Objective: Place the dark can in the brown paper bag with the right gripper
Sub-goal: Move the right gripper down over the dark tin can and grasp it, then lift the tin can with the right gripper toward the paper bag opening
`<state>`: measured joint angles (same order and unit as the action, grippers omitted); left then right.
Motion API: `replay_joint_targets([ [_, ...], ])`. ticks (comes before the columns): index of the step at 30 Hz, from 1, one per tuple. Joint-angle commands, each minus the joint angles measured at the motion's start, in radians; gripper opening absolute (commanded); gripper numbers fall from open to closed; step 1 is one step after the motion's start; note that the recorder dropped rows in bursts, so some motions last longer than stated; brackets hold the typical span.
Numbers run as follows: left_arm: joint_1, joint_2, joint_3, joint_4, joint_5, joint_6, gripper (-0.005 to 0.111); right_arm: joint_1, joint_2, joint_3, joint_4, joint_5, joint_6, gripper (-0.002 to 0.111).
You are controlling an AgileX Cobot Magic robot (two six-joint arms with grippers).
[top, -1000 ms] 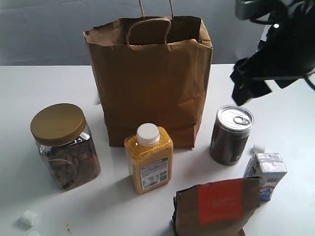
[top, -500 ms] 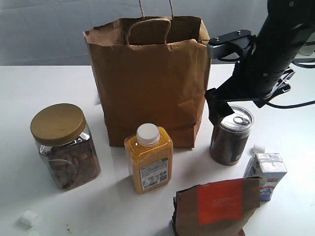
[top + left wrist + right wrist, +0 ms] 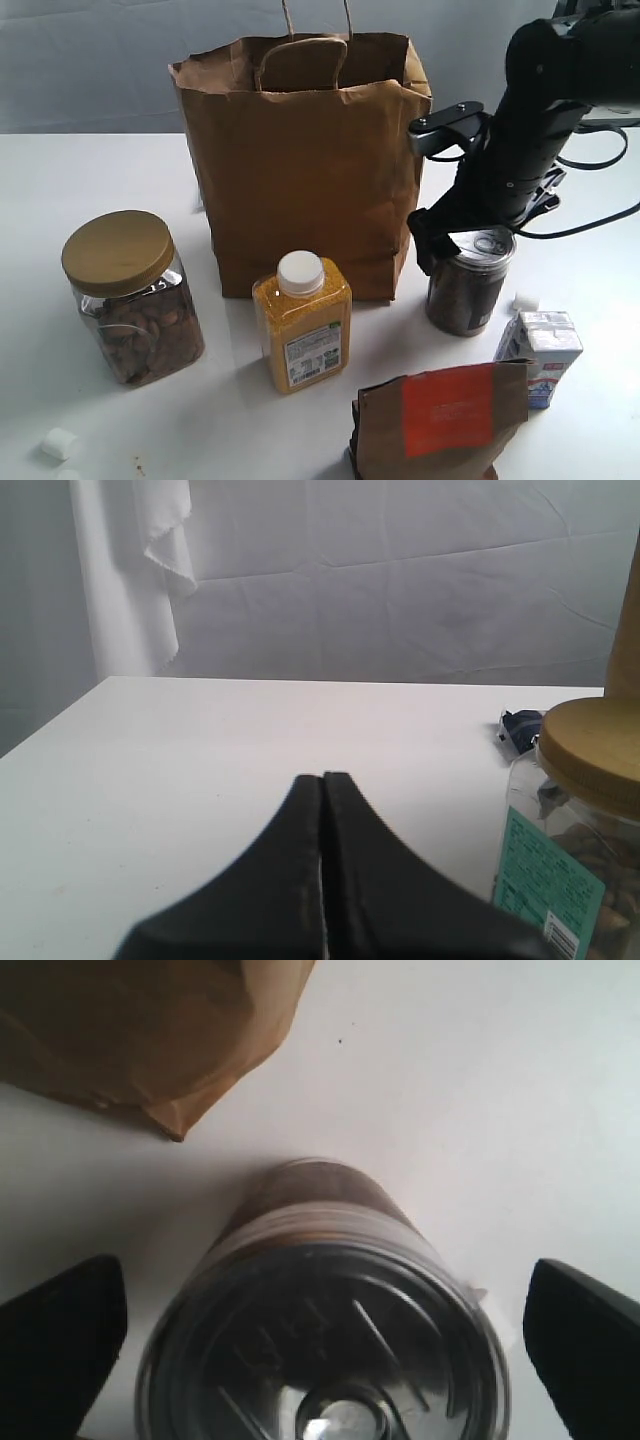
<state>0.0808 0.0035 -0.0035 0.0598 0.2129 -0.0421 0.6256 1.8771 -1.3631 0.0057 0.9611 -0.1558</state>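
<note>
The dark can [image 3: 463, 292], with clear sides, dark brown contents and a silver pull-tab lid, stands upright on the white table just right of the brown paper bag [image 3: 300, 160]. My right gripper [image 3: 478, 230] hangs directly over the can's lid, open. In the right wrist view its two black fingers [image 3: 62, 1340] stand wide apart on either side of the can [image 3: 325, 1300], without touching it, and a corner of the bag [image 3: 150, 1030] shows beyond. My left gripper [image 3: 322, 780] is shut on nothing, well above the table.
A gold-lidded nut jar [image 3: 130, 295] [image 3: 590, 820] stands at the left. A yellow white-capped bottle [image 3: 300, 320] is in front of the bag. A brown pouch with a red-orange label [image 3: 440, 420] and a small carton [image 3: 540, 355] sit near the can. White cubes [image 3: 58, 443] lie about.
My right arm has come down from the upper right and moved left, so the open gripper now hangs right over the can's lid. Nothing else has moved.
</note>
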Motion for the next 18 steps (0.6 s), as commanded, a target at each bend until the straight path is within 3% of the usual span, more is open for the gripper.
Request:
replay_joint_targets([
  [1, 0.002, -0.003, 0.004, 0.003, -0.005, -0.003, 0.000, -0.009, -0.001, 0.011, -0.006, 0.004, 0.001, 0.078],
  [2, 0.002, -0.003, 0.004, 0.003, -0.005, -0.003, 0.000, -0.009, -0.003, 0.011, -0.006, 0.006, 0.006, 0.068],
  [5, 0.002, -0.003, 0.004, 0.003, -0.005, -0.003, 0.000, -0.009, -0.023, 0.011, 0.022, 0.011, 0.006, 0.020],
  [7, 0.002, -0.003, 0.004, 0.003, -0.005, -0.003, 0.000, -0.009, -0.054, 0.011, 0.040, 0.017, 0.002, 0.000],
  [13, 0.002, -0.003, 0.004, 0.003, -0.005, -0.003, 0.000, -0.013, -0.308, 0.011, 0.048, 0.061, 0.004, 0.000],
  [18, 0.002, -0.003, 0.004, 0.003, -0.005, -0.003, 0.000, -0.009, -0.490, -0.188, 0.050, 0.198, 0.050, 0.000],
])
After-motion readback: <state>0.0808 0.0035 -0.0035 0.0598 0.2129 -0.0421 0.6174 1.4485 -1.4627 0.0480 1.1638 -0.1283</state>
